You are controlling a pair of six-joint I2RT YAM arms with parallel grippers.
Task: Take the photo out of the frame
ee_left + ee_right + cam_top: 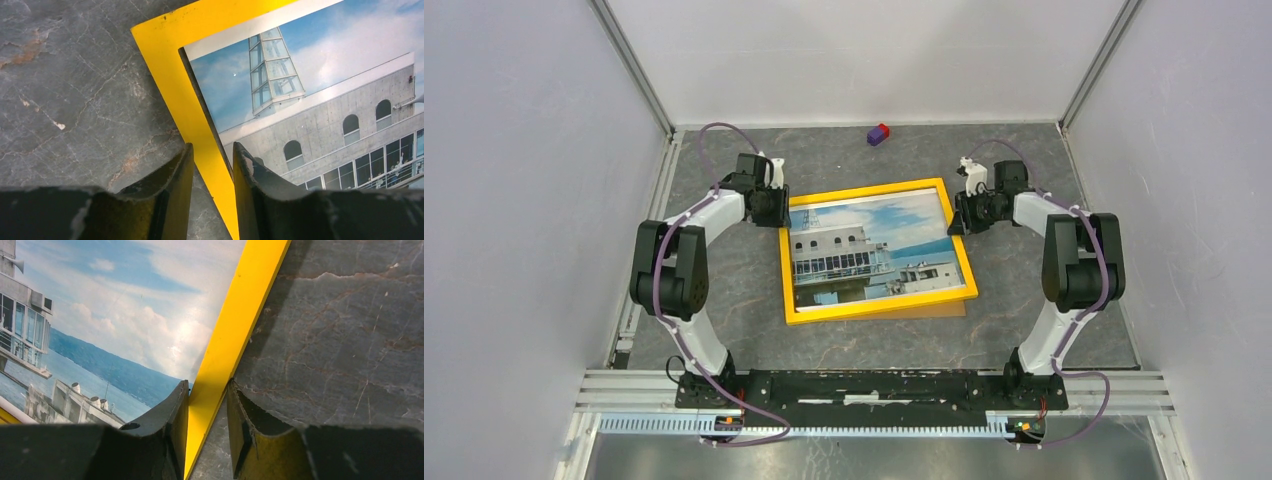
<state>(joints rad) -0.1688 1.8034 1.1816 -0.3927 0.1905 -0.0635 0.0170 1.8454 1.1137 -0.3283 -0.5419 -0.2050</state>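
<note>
Left gripper opening, one finger each side of the left rail of the rectangular picture frame with narrow yellow-orange border, near the upper-left corner. Right gripper pinches the right rail, near the upper-right corner. Dark grey marbled table underneath. Frame sits mid-picture, face up, skewed. Large rectangular photo of white building, water and blue cloudy sky shows inside frame. Flat brown board pokes out below frame's lower edge. Small purple-red block at top centre, well apart.
</note>
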